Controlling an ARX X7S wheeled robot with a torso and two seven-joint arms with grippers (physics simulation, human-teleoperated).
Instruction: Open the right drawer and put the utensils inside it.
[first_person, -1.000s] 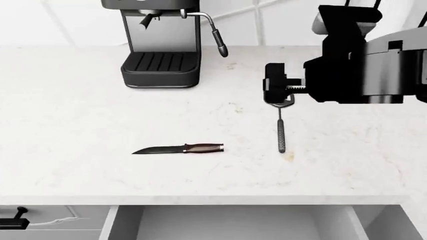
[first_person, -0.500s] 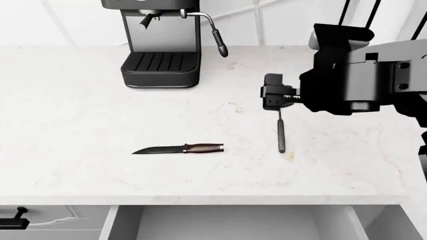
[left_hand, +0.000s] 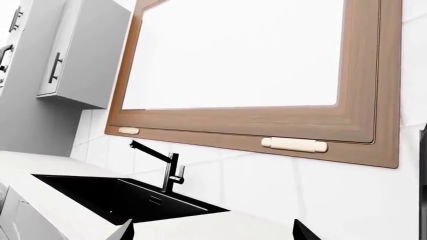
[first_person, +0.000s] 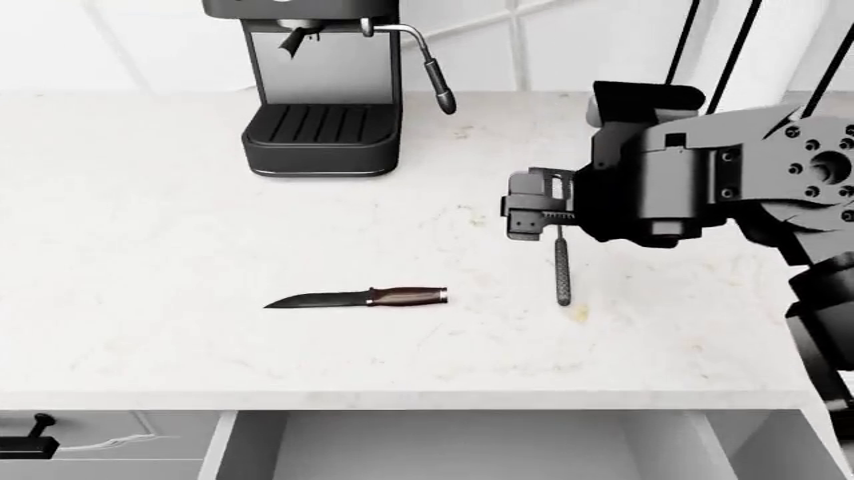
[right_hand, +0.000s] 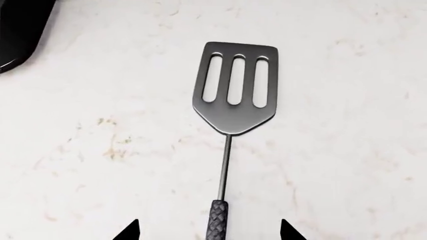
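Observation:
The knife (first_person: 360, 297), dark blade and reddish-brown handle, lies flat on the white counter left of centre. The slotted spatula (right_hand: 235, 87) lies flat to its right, handle (first_person: 562, 272) pointing toward the counter's front edge. My right gripper (first_person: 534, 215) hovers over the spatula's head end, hiding it in the head view. In the right wrist view this gripper (right_hand: 209, 232) is open, its fingertips (right_hand: 130, 231) standing either side of the braided handle, apart from it. The right drawer (first_person: 467, 445) stands pulled open below the counter edge, its pale inside bare. My left gripper (left_hand: 213, 234) is open, holding nothing.
A black coffee machine (first_person: 320, 90) stands at the back of the counter (first_person: 160, 250). A shut drawer's black handle (first_person: 27, 440) shows at lower left. The left wrist view faces a black sink (left_hand: 120, 197), a faucet (left_hand: 170, 170) and a wood-framed window (left_hand: 253, 75).
My right arm has swung down and toward the counter's front, carrying the gripper from above the spatula's head a little toward its handle. The knife, spatula and drawer have not moved.

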